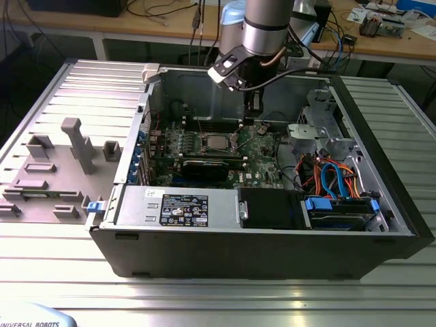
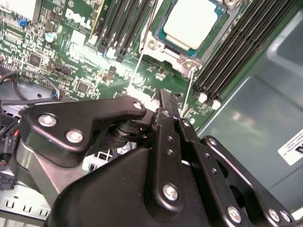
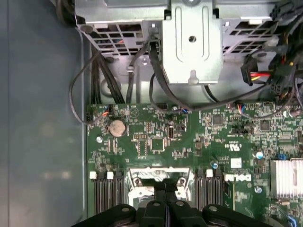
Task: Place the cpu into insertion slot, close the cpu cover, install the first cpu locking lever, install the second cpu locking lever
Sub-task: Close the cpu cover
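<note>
**Silver chip seated, fingers empty above it**

Silver-grey and flat, the cpu (image 2: 191, 21) lies face up in the slot (image 3: 135, 182) on the green board (image 3: 189, 137), inside the open case (image 1: 272, 252). The cover (image 2: 173, 54) looks to be down around it as a thin shiny frame, though I cannot tell whether it is latched. A thin wire lever (image 2: 136, 71) runs out from one corner of the socket.

I judge the chip light, stiff and smooth-topped, and delicate on its underside. Any grip belongs on two opposite edges, never on the faces. The cover I take for thin springy sheet metal on a hinge, best pushed on its frame and not on the chip showing through the window. The lever should flex a little and slip off a careless contact.

My gripper (image 2: 164, 97) hangs above the board. Its fingers (image 2: 166, 142) are pressed together with nothing between them. In the second wrist view the tips sit just short of the socket's near corner and apart from the chip. In the exterior view they hang to that view's right of it.
</note>
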Controlling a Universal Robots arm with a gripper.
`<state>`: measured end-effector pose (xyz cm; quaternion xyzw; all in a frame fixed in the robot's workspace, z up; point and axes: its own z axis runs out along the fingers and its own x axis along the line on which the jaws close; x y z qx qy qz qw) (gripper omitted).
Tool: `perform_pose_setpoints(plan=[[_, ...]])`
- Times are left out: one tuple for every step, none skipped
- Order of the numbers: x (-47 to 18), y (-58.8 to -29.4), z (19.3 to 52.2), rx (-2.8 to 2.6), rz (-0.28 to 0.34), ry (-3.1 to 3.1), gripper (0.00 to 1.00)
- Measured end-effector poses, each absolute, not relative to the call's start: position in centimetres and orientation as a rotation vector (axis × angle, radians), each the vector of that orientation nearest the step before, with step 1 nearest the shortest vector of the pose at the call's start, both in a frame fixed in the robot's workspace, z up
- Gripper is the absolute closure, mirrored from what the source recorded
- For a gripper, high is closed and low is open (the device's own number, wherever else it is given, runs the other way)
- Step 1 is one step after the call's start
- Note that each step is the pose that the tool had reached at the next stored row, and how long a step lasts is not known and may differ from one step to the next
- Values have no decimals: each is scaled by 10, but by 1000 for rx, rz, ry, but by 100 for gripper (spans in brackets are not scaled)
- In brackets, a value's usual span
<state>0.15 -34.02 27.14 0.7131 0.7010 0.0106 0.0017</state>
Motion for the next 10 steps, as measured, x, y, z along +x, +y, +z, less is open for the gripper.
perform_pose_setpoints(plan=[[2,-340,271,2238,33,2200,89],[2,-340,271,2238,33,2200,89],[2,-340,271,2238,34,2200,89],[2,-340,271,2238,34,2200,89],[3,-340,271,2238,34,2200,89],[3,-340,271,2238,34,2200,89],[3,-340,271,2238,34,2200,89],[3,-340,271,2238,34,2200,89],[3,-340,271,2238,34,2200,89],[4,-340,271,2238,34,2200,89]])
